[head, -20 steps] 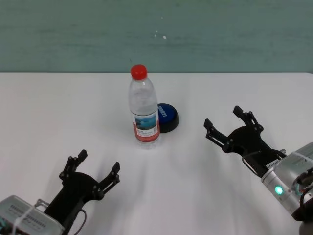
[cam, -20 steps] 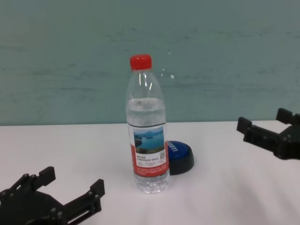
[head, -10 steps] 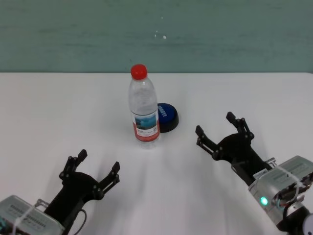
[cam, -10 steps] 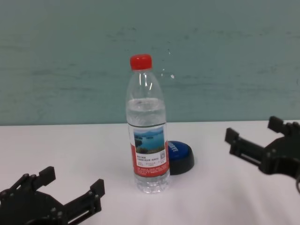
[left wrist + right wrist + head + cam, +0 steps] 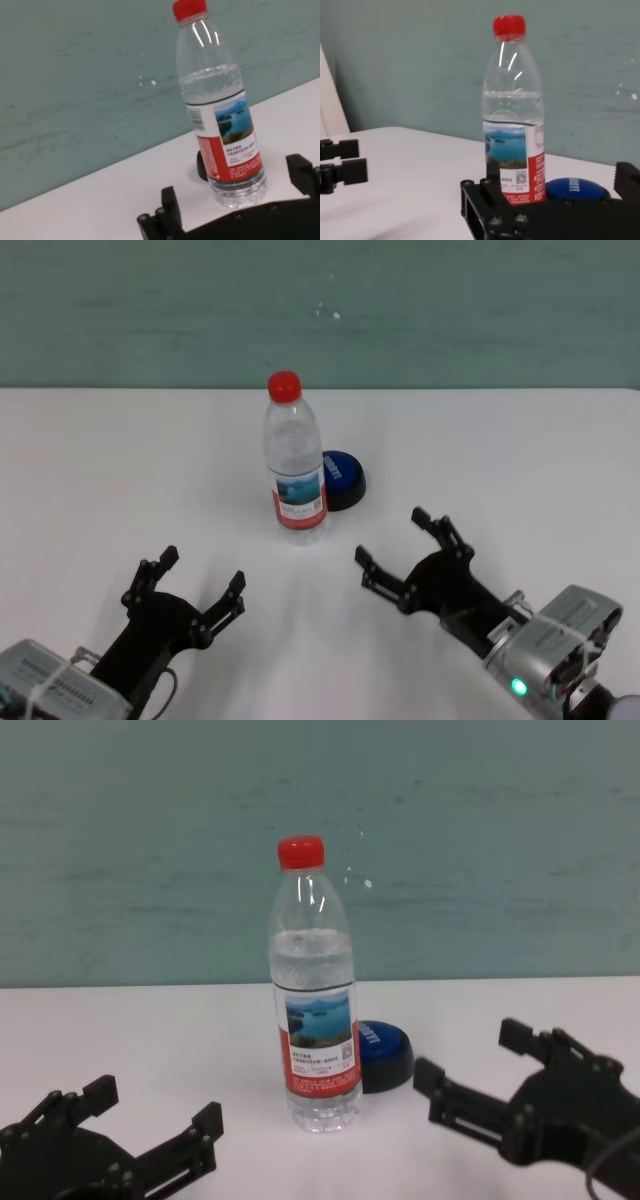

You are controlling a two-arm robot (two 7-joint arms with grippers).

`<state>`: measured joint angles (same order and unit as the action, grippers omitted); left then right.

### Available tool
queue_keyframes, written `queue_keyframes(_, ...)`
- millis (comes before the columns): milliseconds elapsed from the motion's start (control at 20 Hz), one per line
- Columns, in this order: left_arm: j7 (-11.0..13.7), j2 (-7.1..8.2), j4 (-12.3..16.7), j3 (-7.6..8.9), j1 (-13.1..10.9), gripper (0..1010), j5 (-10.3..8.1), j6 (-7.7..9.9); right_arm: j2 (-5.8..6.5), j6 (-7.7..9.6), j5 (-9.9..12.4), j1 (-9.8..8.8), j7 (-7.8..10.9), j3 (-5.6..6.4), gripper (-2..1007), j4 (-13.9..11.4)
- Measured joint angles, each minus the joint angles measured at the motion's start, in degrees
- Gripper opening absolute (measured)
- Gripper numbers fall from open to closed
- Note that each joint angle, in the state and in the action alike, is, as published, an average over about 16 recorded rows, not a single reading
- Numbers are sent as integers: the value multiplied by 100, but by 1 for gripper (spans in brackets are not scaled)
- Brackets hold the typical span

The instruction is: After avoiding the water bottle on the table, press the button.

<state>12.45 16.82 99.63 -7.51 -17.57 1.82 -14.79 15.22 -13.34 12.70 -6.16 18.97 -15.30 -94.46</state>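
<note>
Water bottle (image 5: 294, 468) upright beside button (image 5: 341, 477); right gripper (image 5: 406, 552) fingers spread, near.

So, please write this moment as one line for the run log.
left gripper: open, idle, near table edge | right gripper: open, empty, short of button | clear plastic red-capped water bottle: upright | blue dome button: unpressed, behind bottle

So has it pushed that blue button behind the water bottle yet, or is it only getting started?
Not pressed yet. The low blue dome button on its black base sits untouched on the white table, just behind the tall clear plastic bottle with the red cap, which stands upright. The right gripper, fingers open, hovers short of both, to the bottle's right. The left gripper is parked near the front edge. Rounding the bottle and pressing remain.
</note>
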Motion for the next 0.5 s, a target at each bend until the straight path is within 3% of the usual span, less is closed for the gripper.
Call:
queue_keyframes(250,0,0,0,0,0,1000,0,0,79,13,200,-50,215,-66,1004,-8)
queue_keyframes(500,0,0,0,0,0,1000,0,0,133,44,480,-77,316,-53,1004,-21)
